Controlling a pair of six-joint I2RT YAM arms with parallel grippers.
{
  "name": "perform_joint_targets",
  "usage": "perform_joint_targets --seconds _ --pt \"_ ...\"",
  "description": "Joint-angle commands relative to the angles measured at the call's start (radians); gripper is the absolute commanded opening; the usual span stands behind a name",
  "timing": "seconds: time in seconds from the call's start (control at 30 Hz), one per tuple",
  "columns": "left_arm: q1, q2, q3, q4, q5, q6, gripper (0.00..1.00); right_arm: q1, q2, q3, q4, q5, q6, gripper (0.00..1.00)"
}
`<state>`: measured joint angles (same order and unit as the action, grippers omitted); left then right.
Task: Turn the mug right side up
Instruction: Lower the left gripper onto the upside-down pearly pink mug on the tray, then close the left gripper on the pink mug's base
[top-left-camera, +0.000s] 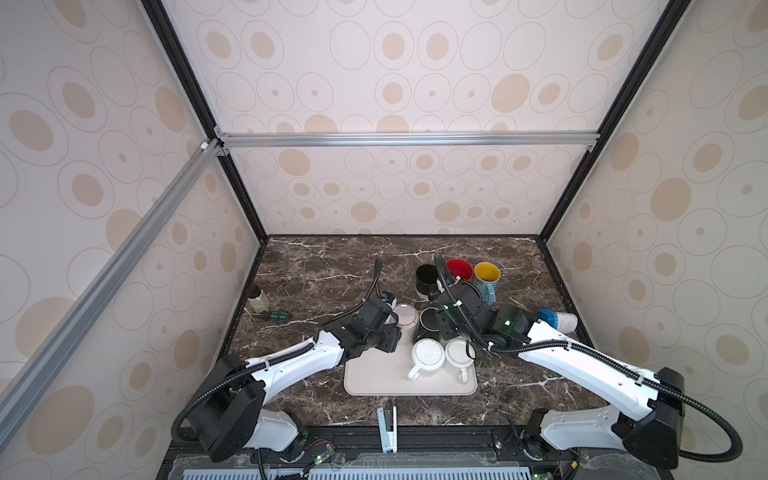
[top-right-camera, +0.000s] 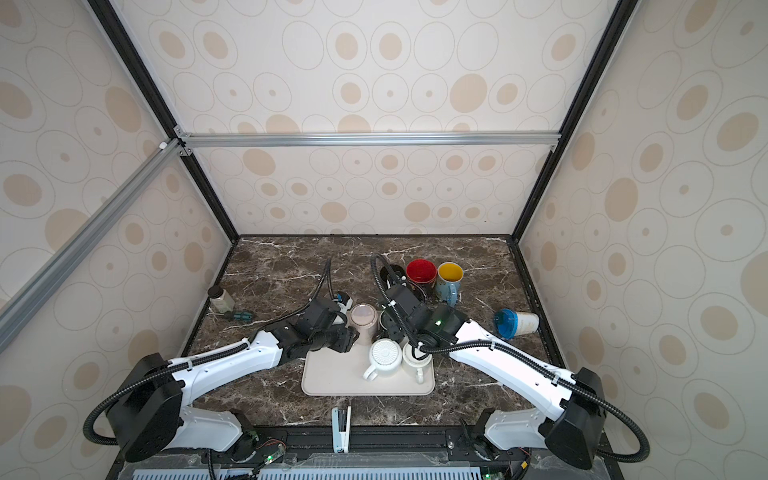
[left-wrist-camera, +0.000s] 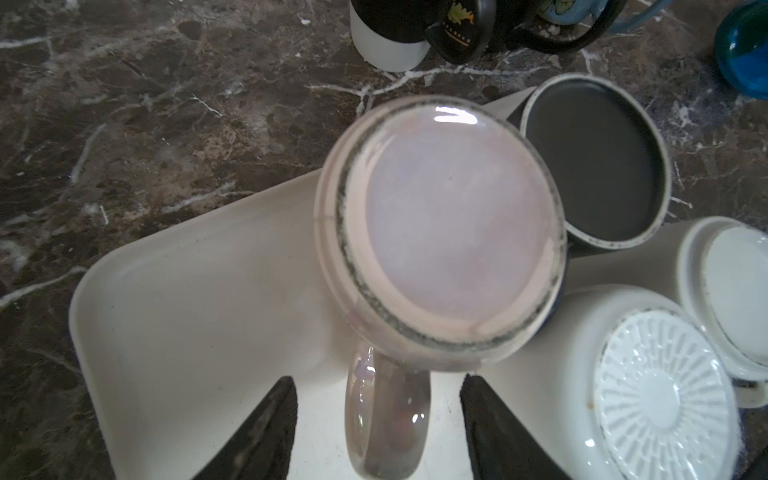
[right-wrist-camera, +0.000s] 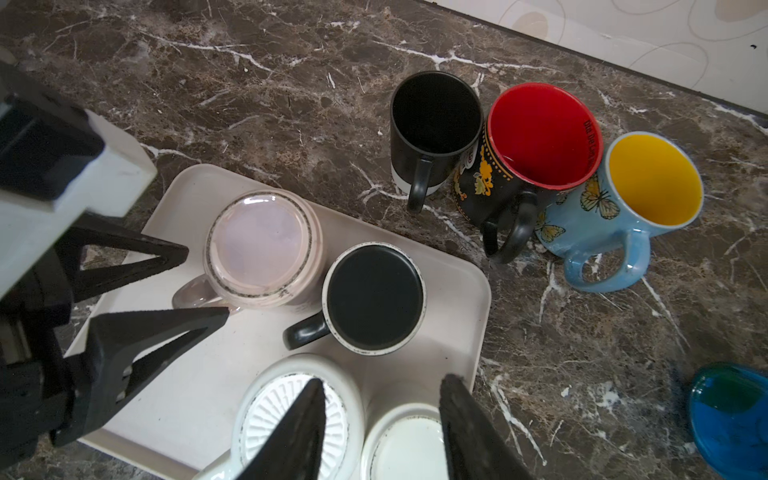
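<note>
A pink mug (left-wrist-camera: 444, 232) stands upside down at the tray's (left-wrist-camera: 187, 311) far left corner, seen in both top views (top-left-camera: 405, 318) (top-right-camera: 363, 318). My left gripper (left-wrist-camera: 378, 379) is open, and its fingers (left-wrist-camera: 282, 415) stand either side of the mug's handle (left-wrist-camera: 386, 428) without touching it. Beside the pink mug an upside-down black mug (right-wrist-camera: 374, 297) sits on the tray. Two white mugs (right-wrist-camera: 266, 415) (right-wrist-camera: 407, 444) rest upside down nearer the front. My right gripper (right-wrist-camera: 385, 378) hangs open above them with nothing held.
Three upright mugs stand behind the tray: black (top-left-camera: 426, 278), red inside (top-left-camera: 459, 270), yellow inside (top-left-camera: 487, 274). A blue-lidded cup (top-left-camera: 557, 320) lies on its side at the right. A small bottle (top-left-camera: 257, 299) and screwdriver (top-left-camera: 276, 316) sit at the left, a white stapler (top-left-camera: 387, 428) at the front edge.
</note>
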<state>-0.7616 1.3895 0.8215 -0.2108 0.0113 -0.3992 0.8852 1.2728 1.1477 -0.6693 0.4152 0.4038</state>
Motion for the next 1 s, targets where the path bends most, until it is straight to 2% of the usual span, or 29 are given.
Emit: perform_joint_targets --seconds 0.0,0.1,0.37,0.97 --pt "-0.008 0.03 0.059 -0.061 -0.047 0.053 0.66 0.0 -0.022 -0.015 -0.011 0.036 0.036 0.48" --pt "-0.009 0.046 0.073 -0.064 -0.048 0.066 0.65 0.0 -0.02 -0.019 -0.012 0.04 0.045 0.48" --pt "-0.009 0.105 0.126 -0.059 -0.025 0.08 0.5 -0.002 -0.013 -0.017 -0.008 0.039 0.053 0.48" --pt "-0.009 0.172 0.172 -0.069 -0.013 0.082 0.37 -0.001 -0.019 -0.027 -0.004 0.034 0.056 0.47"
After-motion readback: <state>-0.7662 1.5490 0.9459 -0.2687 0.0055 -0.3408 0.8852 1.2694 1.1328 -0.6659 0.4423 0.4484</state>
